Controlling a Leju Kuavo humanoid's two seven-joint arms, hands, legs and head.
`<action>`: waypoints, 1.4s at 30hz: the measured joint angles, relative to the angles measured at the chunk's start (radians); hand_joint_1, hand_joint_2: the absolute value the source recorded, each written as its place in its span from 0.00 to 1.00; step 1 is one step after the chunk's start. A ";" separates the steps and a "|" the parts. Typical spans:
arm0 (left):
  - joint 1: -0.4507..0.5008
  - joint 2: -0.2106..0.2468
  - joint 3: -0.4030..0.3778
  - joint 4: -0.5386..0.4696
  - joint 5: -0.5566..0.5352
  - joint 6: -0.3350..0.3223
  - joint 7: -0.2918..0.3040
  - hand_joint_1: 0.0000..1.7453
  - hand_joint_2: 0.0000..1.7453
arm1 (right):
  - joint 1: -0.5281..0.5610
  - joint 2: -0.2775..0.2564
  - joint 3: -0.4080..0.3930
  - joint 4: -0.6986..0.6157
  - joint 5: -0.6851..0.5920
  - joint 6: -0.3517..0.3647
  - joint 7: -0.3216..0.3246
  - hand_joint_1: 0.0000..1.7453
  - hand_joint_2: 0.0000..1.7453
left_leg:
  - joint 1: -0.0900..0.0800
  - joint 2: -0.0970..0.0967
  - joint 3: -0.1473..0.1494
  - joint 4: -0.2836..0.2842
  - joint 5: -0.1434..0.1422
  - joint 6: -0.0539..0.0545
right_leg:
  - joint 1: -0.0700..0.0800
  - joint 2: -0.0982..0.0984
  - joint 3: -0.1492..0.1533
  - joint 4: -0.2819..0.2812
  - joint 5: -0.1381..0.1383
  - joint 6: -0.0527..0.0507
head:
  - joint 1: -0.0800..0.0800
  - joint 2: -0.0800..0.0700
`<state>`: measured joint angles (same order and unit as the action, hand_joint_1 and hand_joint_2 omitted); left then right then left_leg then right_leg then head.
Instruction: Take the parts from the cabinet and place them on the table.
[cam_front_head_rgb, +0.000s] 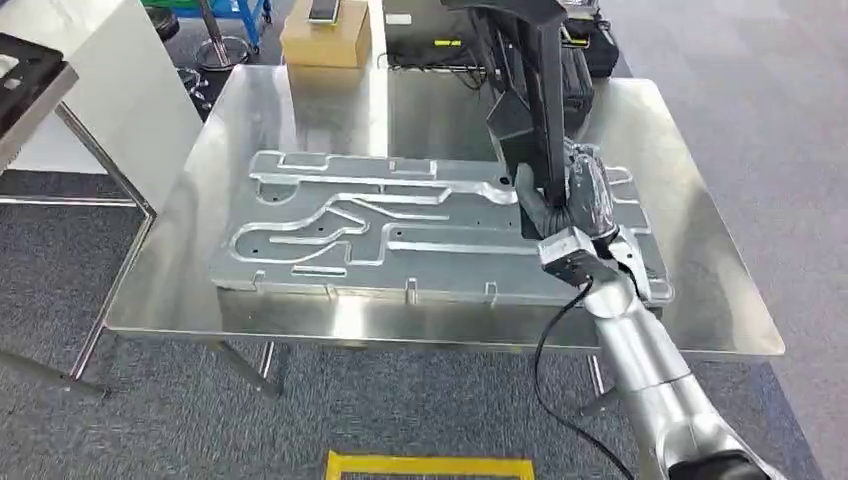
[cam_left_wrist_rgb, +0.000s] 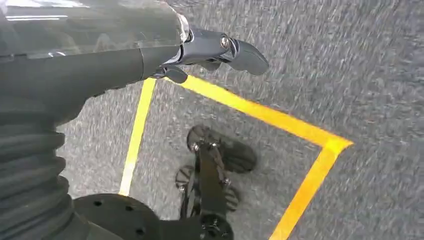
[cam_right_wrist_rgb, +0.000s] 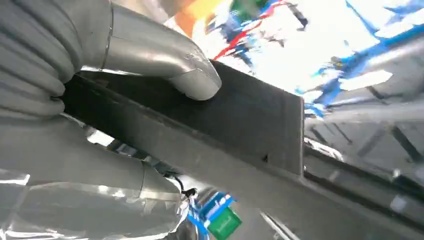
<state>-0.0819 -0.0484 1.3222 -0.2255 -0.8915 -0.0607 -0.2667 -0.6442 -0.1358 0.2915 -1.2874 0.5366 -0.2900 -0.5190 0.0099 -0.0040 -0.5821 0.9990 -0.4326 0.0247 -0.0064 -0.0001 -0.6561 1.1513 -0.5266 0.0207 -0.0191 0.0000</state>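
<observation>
Right hand (cam_front_head_rgb: 585, 205) grips black part (cam_front_head_rgb: 535, 90) upright over fixture plate (cam_front_head_rgb: 400, 225).
Top-heavy (may tip on release); left hand (cam_left_wrist_rgb: 210, 50) holds nothing.

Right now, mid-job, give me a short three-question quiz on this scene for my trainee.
1. True or false: the right robot hand grips the black part.
2. Over what does the black part stand? A) the carpet B) the grooved metal plate on the steel table C) the cardboard box
3. Fill in: the left robot hand hangs over a floor marked with ____ tape.

Key: 1 true; 2 B; 3 yellow.
</observation>
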 joint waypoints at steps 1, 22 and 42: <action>0.000 0.000 -0.001 0.000 -0.002 0.000 0.000 0.00 1.00 | -0.020 0.002 0.007 0.031 0.091 -0.012 0.041 0.98 1.00 | 0.000 0.000 0.000 0.000 -0.001 0.001 | -0.002 0.000 -0.049 0.094 -0.038 0.003 | 0.000 0.000; 0.006 0.012 -0.003 0.000 -0.016 -0.035 -0.072 0.00 1.00 | -0.334 0.211 0.424 0.855 0.739 0.107 0.267 0.00 0.00 | 0.006 -0.001 -0.033 0.061 0.012 -0.053 | 0.001 0.000 0.062 -0.140 0.090 -0.041 | 0.000 0.000; 0.006 0.013 -0.004 0.000 -0.034 -0.013 -0.090 0.00 0.00 | -0.323 0.193 0.410 0.932 0.683 -0.165 0.281 0.00 0.00 | 0.000 0.000 -0.016 0.001 0.023 -0.033 | 0.013 0.002 0.074 -0.141 0.081 -0.028 | 0.000 0.000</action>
<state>-0.0762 -0.0351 1.3184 -0.2251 -0.9251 -0.0736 -0.3563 -0.9677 0.0572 0.7015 -0.3556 1.2199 -0.4548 -0.2377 0.0101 -0.0044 -0.5983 1.0004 -0.4098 -0.0081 0.0071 0.0023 -0.5822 1.0100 -0.4460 -0.0068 -0.0191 0.0000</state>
